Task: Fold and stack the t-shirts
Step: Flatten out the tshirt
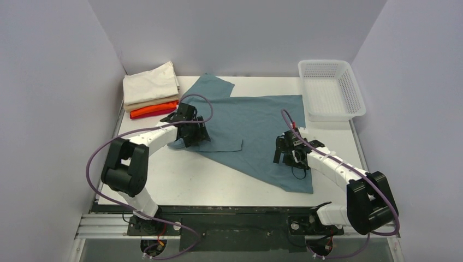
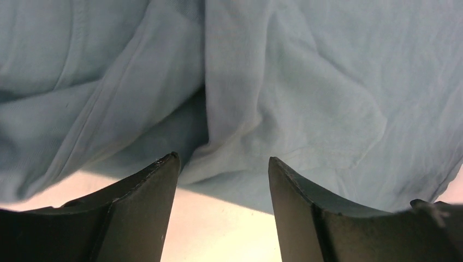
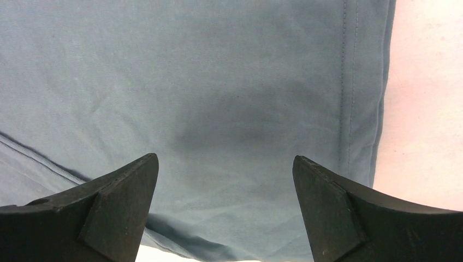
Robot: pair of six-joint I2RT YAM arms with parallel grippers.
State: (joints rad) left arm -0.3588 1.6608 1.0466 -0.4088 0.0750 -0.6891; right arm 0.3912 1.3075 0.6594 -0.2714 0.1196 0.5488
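Note:
The large teal-blue t-shirt [image 1: 256, 128] lies spread across the middle of the table, its left part bunched and folded over. My left gripper [image 1: 191, 134] is open just above that bunched left edge; in the left wrist view the rumpled cloth [image 2: 284, 82] lies past the parted fingertips [image 2: 164, 169]. My right gripper [image 1: 286, 155] is open over the shirt's right half; the right wrist view shows flat cloth [image 3: 218, 98] with a hem at the right. A stack of folded t-shirts [image 1: 151, 87] sits at the back left, cream and tan on top, orange and red [image 1: 154, 111] beneath.
A white plastic mesh basket [image 1: 330, 90] stands at the back right. Grey walls enclose the table on three sides. Bare white tabletop [image 1: 180, 174] shows in front of the shirt.

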